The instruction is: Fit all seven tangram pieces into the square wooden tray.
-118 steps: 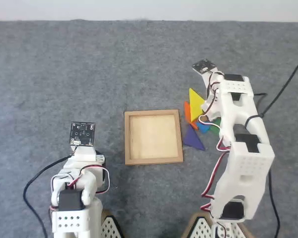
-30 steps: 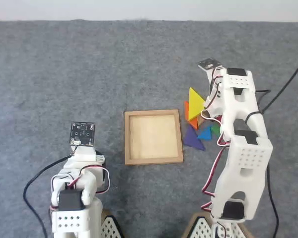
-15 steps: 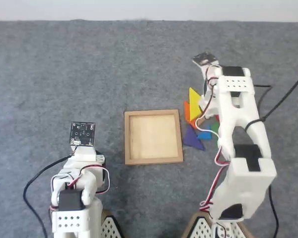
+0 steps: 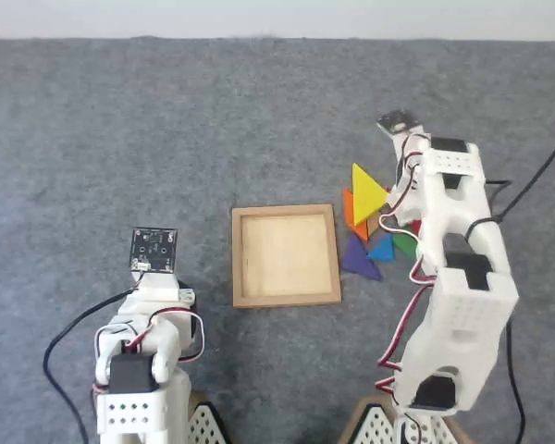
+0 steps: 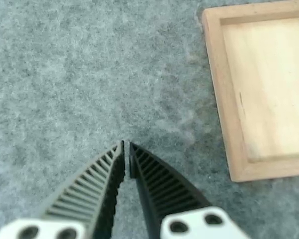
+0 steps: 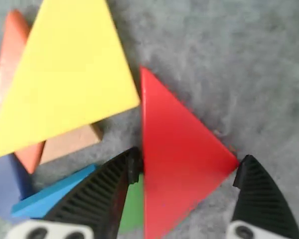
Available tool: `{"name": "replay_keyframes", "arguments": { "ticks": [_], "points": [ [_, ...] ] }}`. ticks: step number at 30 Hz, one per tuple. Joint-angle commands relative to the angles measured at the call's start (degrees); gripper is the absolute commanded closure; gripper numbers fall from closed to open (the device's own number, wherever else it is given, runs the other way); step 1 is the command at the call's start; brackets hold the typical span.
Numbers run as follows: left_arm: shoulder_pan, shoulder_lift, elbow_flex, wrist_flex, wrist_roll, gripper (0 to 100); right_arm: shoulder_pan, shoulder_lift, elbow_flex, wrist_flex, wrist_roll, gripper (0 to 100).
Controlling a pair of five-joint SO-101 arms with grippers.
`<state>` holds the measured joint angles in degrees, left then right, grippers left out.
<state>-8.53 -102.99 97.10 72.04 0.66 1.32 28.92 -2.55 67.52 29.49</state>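
The square wooden tray [image 4: 238, 257] lies empty on the grey mat, and its rim [image 5: 217, 89] is beside my shut left gripper [image 5: 125, 146], which hovers over bare mat. The tangram pieces lie clustered right of the tray: yellow triangle [image 4: 363, 191], orange piece [image 4: 349, 211], purple triangle [image 4: 358, 256], blue triangle [image 4: 382, 248], green piece [image 4: 402, 242]. My right gripper [image 6: 187, 167] is open low over them, one finger on each side of the red triangle [image 6: 174, 149]. Beside it lie the yellow triangle [image 6: 70, 84], a tan piece [image 6: 70, 144] and the blue triangle [image 6: 55, 194].
The left arm [image 4: 143, 351] sits folded at the near left. The right arm [image 4: 449, 240] stretches over the right side of the pieces and hides part of them. A black cable [image 4: 536, 157] runs off at the right edge. Grey mat spreads around the tray.
The right arm's wrist swung slightly left half a second ago and has now come back to the right. The pieces and the left arm have not moved.
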Motion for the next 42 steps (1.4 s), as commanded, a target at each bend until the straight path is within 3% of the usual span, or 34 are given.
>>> {"name": "replay_keyframes", "arguments": {
  "ticks": [1,7,15,27,31,39,42],
  "points": [
    [0.44,-0.62,-0.66,-0.09,-0.18,98,0.57,-0.04,-1.23,-1.27,0.97,69.3],
    [0.44,-0.62,-0.66,-0.09,-0.18,98,0.84,3.21,-5.19,-0.22,1.05,69.8],
    [0.44,-0.62,-0.66,-0.09,-0.18,98,0.75,4.35,-6.86,0.48,0.97,87.6],
    [0.44,-0.62,-0.66,-0.09,-0.18,98,-0.75,-4.88,-6.95,9.10,-2.55,87.9],
    [0.44,-0.62,-0.66,-0.09,-0.18,98,-4.18,-10.42,-6.95,14.11,-5.10,88.0],
    [0.44,-0.62,-0.66,-0.09,-0.18,98,-17.54,-20.70,-6.95,21.32,-14.68,87.6],
    [0.44,-0.62,-0.66,-0.09,-0.18,98,-17.27,-22.64,-6.95,22.46,-16.09,86.6]
  ]
}}
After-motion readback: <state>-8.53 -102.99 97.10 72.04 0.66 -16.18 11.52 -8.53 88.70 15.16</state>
